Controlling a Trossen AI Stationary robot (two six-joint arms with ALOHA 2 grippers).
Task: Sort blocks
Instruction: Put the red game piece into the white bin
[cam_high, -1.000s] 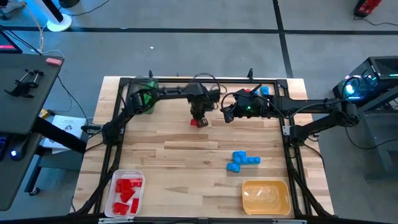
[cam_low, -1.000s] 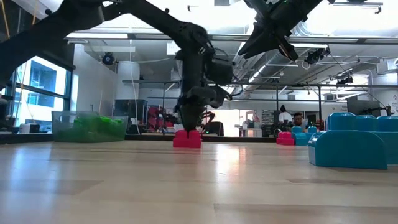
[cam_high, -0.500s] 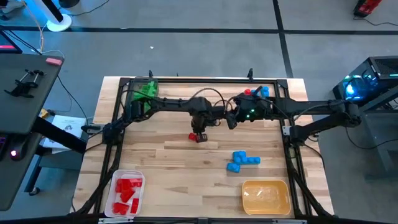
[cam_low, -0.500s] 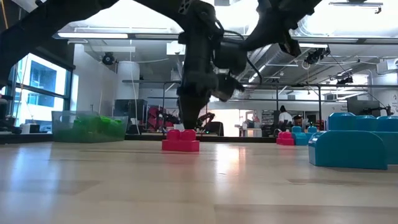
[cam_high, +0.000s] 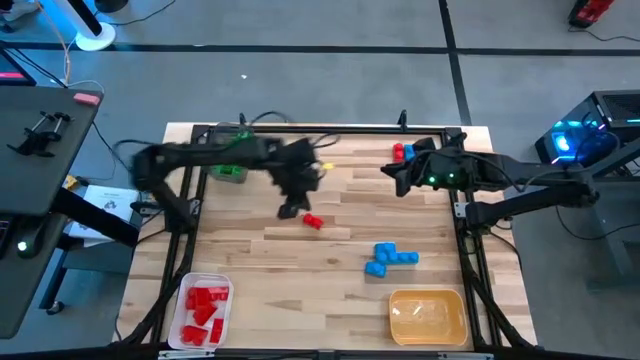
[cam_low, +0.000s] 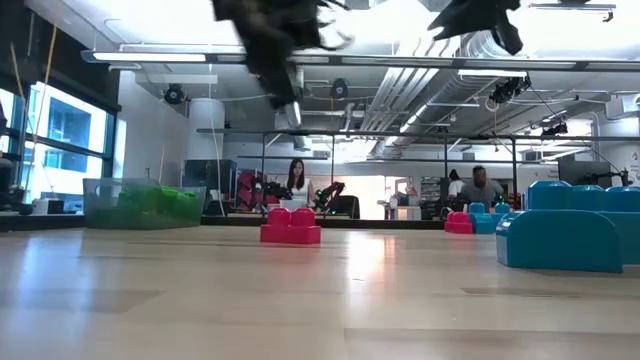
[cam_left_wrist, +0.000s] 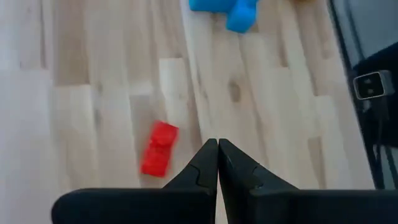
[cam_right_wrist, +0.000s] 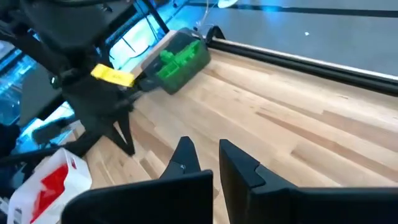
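A red block (cam_high: 312, 221) (cam_left_wrist: 159, 148) (cam_low: 291, 226) lies alone mid-table, resting on its base with its studs up. My left gripper (cam_high: 289, 211) (cam_left_wrist: 217, 142) hangs shut above the table just left of the block and clear of it. A cluster of joined blue blocks (cam_high: 392, 257) (cam_left_wrist: 224, 9) lies nearer the front right. A red block (cam_high: 399, 151) and a blue one (cam_high: 426, 147) sit at the far right. My right gripper (cam_high: 387, 172) (cam_right_wrist: 205, 142) hovers high near them, with its fingers shut and nothing in it.
A clear tray of green blocks (cam_high: 229, 160) (cam_right_wrist: 180, 62) stands at the far left. A white tray of red blocks (cam_high: 205, 308) sits at the front left, a yellow tray (cam_high: 428, 315) at the front right. People stand in the room beyond the table.
My left gripper, its shut fingers on the red block, slid the block along the table toward the near edge. It then rose off it, swung toward the table's left and rolled. The block stays where it was left. My right gripper drew back toward the right edge and rose.
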